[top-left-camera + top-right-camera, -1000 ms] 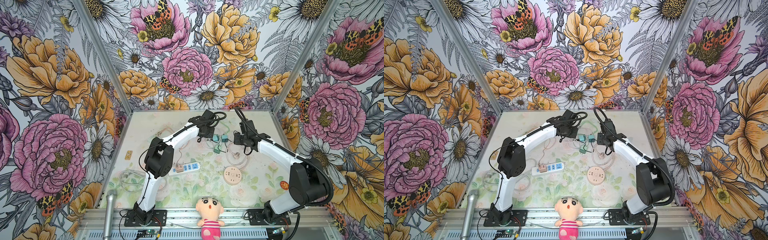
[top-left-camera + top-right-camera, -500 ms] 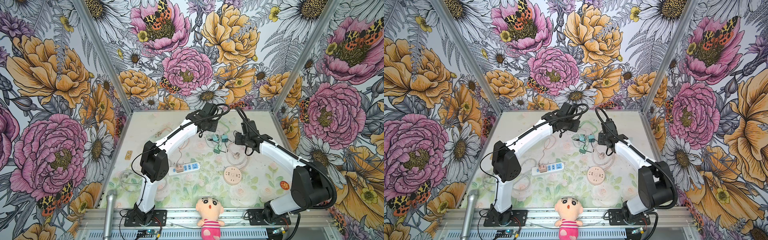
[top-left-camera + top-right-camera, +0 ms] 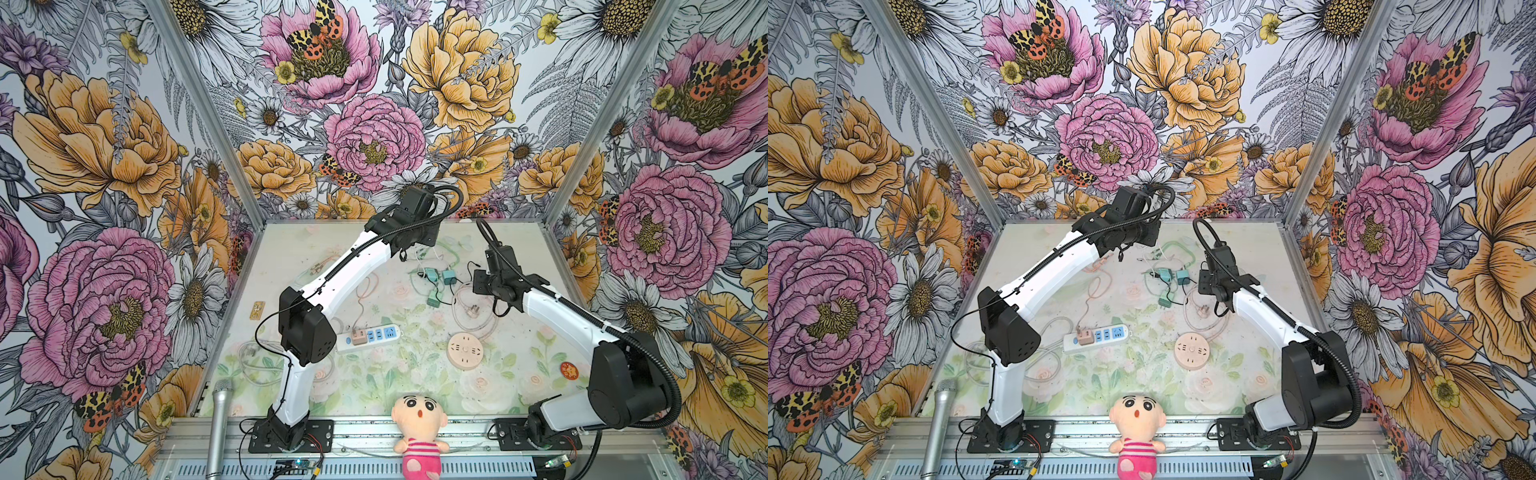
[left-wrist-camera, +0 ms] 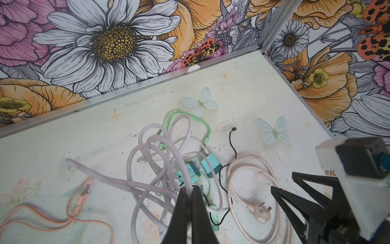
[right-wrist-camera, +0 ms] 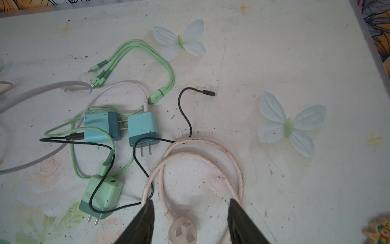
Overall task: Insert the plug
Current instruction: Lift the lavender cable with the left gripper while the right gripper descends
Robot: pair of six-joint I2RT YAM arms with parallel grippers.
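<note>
This looks like the pick-up stage: nothing is being inserted yet. The pale pink three-pin plug [image 5: 182,232] lies on the bench [image 3: 415,395] with its prongs facing up, at the end of its coiled pink cable. In a top view it sits at about 12 o'clock from the round pink socket [image 3: 465,350] and 2 o'clock from the white power strip [image 3: 376,334].

The right end effector [image 5: 191,201] hovers over the plug with its jaws spread to either side, touching nothing. The left end effector [image 4: 191,190] is pressed together and raised off the bench. A lilac cable [image 4: 95,172] appears to hang from its tips, though the pinch point itself is hidden.

Next, I judge, the right arm must come down, centre on the plug body and close across it. A thin black wire [image 5: 183,109] crosses the pink coil, so the lift should clear that. With the prongs up, the plug will need turning over before it meets an outlet, most likely on the strip toward 8 o'clock.

A second ago the left end effector was low among the teal chargers [image 5: 101,128], close to the right one. Since then it has risen and drawn back toward 12 o'clock, taking the lilac loops with it. The right arm has shifted only slightly, toward the plug.
</note>
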